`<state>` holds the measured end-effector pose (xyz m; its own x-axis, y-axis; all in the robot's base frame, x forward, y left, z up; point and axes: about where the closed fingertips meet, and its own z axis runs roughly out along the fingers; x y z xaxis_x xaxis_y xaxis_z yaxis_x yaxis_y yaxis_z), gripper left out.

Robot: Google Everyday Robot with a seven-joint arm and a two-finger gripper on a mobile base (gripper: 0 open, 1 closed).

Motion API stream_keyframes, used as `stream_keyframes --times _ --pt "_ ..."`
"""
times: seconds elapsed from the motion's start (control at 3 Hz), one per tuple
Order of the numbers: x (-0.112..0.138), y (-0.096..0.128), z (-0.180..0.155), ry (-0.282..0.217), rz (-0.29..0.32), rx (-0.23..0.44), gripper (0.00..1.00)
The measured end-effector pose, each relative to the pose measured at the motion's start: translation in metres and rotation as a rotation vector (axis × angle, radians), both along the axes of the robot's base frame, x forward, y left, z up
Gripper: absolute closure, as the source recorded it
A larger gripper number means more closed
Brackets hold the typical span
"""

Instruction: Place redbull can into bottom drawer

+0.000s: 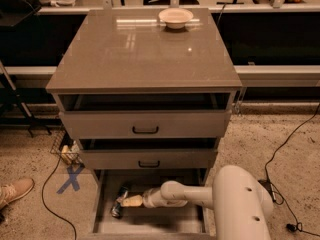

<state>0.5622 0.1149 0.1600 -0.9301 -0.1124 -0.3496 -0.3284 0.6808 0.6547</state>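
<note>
The redbull can (119, 203) lies tilted on its side on the floor of the bottom drawer (150, 223), at the drawer's left. The drawer is pulled out below the two upper drawers. My gripper (128, 201) reaches into the drawer from the right, low over the floor. Its cream tip is right against the can's right side. The white arm (190, 195) runs from the drawer's middle out to the right.
The top drawer (145, 124) and middle drawer (148, 159) stand slightly open above my arm. A cream bowl (175, 17) sits on the cabinet top. Cables (280, 149) lie on the floor to the right. A shoe (15, 190) and blue tape cross (70, 178) are at the left.
</note>
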Motion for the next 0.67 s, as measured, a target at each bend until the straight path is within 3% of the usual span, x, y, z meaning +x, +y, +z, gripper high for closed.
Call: stream_keyframes --times 0.33,0.67 --pt "0.005 -0.029 0.030 -0.078 -0.067 0.030 0.00" --pt "-0.005 -0.084 0.057 -0.145 -0.178 0.059 0.00"
